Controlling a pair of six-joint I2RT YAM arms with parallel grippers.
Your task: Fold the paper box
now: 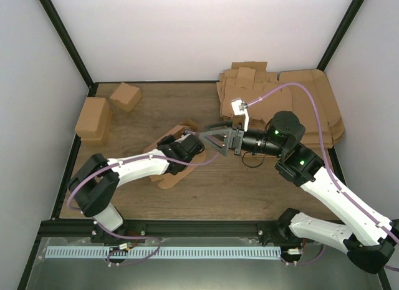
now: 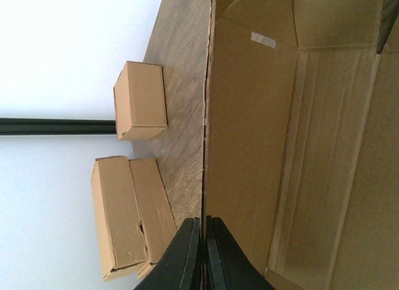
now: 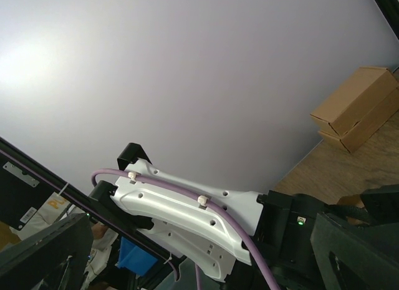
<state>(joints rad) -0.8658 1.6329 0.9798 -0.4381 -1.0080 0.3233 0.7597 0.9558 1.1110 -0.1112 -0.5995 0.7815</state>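
Observation:
The paper box (image 1: 167, 176) stands partly folded on the wooden table near its middle, partly hidden under my left arm. My left gripper (image 1: 192, 144) sits over it. In the left wrist view the black fingers (image 2: 187, 259) of the left gripper (image 2: 203, 256) are pressed together on the thin raised edge of a brown panel (image 2: 249, 146), with creased flaps spreading to the right. My right gripper (image 1: 212, 140) hovers just right of the left one, pointing left, jaws wide apart and holding nothing. In its own view the right gripper (image 3: 199, 240) faces the white left arm (image 3: 187, 209).
A heap of brown cardboard sheets (image 1: 293, 93) fills the back right corner. Three folded cartons stand at the left: two stacked long ones (image 1: 93, 118) (image 2: 124, 215) and a smaller one (image 1: 126, 95) (image 2: 140, 100). White walls and black frame posts enclose the table.

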